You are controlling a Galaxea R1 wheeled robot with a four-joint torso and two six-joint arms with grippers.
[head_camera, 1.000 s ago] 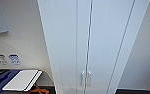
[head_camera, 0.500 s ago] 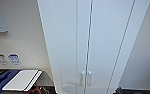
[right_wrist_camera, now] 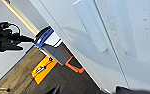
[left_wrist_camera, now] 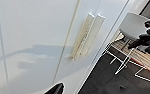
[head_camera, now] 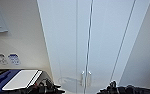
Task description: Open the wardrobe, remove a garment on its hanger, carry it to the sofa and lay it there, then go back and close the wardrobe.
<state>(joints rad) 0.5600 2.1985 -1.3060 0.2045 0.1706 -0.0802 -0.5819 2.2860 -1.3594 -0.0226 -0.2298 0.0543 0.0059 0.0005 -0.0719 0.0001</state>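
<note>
In the head view, the wardrobe (head_camera: pixel 91 42) stands straight ahead and takes up most of the middle, both doors shut, with a thin dark seam running down between them. Its paired handles (head_camera: pixel 86 78) sit low on the doors, one on each side of the seam. A pale wall (head_camera: pixel 18 47) lies to the wardrobe's left and carries two small blue-and-white labels (head_camera: pixel 14 59). Lower left, a dark and blue object with a white panel (head_camera: pixel 21 79) sits beside the wardrobe's edge. Dark parts of the left arm (head_camera: pixel 44 87) and the right arm (head_camera: pixel 123 89) show at the lower edge; both hands are apart.

In the left wrist view, the handles (left_wrist_camera: pixel 87 36) are close, side by side on the closed doors. Past the wardrobe's edge, dark floor (left_wrist_camera: pixel 103 80) lies open, with a white chair (left_wrist_camera: pixel 132 23) on thin wire legs.

In the right wrist view, a handle (right_wrist_camera: pixel 91 27) runs along the door, and a yellow sign (right_wrist_camera: pixel 43 68) lies on the floor beyond.
</note>
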